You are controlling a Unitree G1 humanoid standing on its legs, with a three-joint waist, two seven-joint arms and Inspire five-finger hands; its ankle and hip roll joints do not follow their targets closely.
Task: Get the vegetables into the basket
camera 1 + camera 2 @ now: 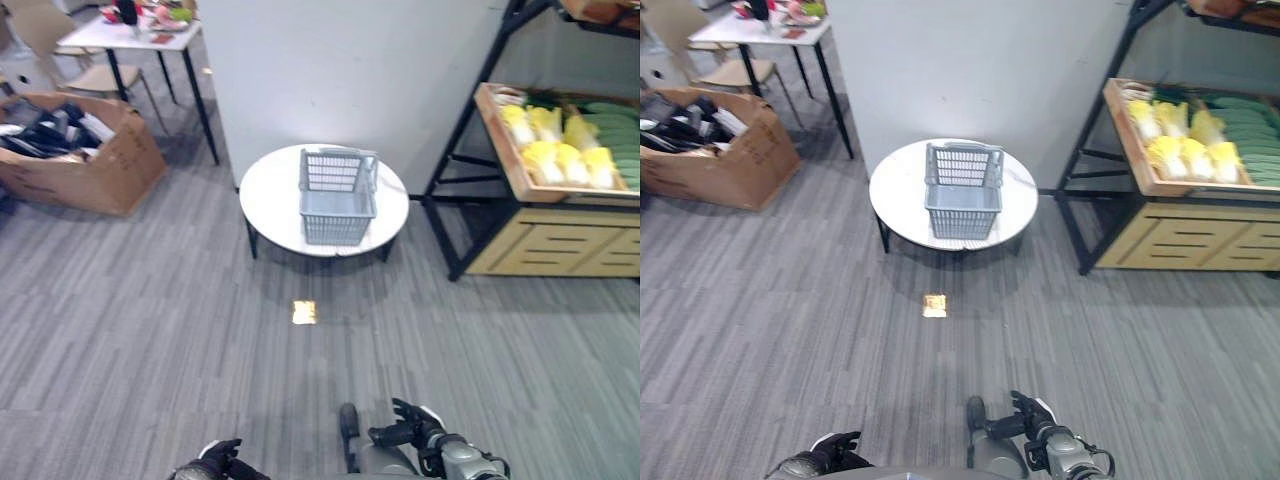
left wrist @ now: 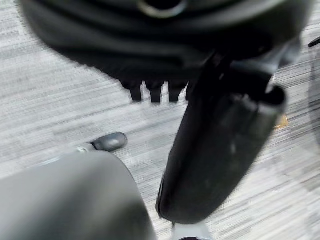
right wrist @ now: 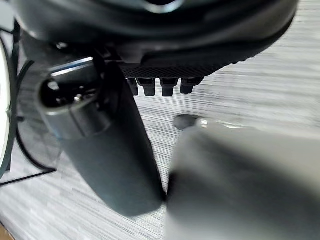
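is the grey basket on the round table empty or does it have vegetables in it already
Empty. The grey basket stands upright on the round white table, and only its mesh walls and floor show inside. The vegetables lie on the shelf's wooden tray.

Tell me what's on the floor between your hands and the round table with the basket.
Grey carpet with one small yellowish patch, seen in both eye views, between the right hand and the round white table holding the basket.

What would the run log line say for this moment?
left hand: open, empty | right hand: open, empty | basket: empty, on round table | vegetables: on shelf
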